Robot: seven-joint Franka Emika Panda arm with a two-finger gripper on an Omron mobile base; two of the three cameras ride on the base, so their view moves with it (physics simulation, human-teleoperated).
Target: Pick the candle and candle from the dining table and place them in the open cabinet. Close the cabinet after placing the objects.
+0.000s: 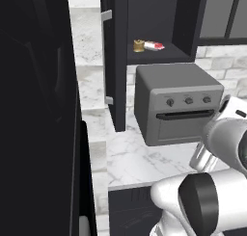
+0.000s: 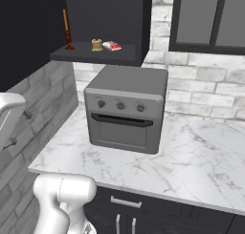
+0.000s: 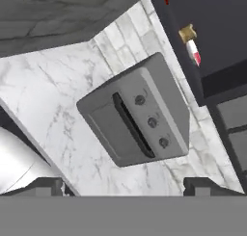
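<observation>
Candle no. 1, a thin orange-red taper on a dark red foot, stands upright at the far left of the cabinet shelf, tucked into the corner, prob. so it stays clear of the door swing. Candle no. 2 is a short brass-coloured piece standing mid-shelf, just left of a small red-and-white packet; from the left base view the same pair sits near the shelf's front edge. Both look set down already, so what's left is judged to be shutting the cabinet door, which hangs open edge-on at the left, matte charcoal w/ a silver bar handle.

Gripper is spread wide w/ nothing between its dark tips, looking down on the toaster oven, as suits a hand done with placing and free to push the door.

Toaster oven is a boxy grey unit w/ three knobs and a dark slot handle, directly below the shelf on the white grey-veined marble counter. Backsplash is pale grey brick; grey-paned cabinets to the right
</observation>
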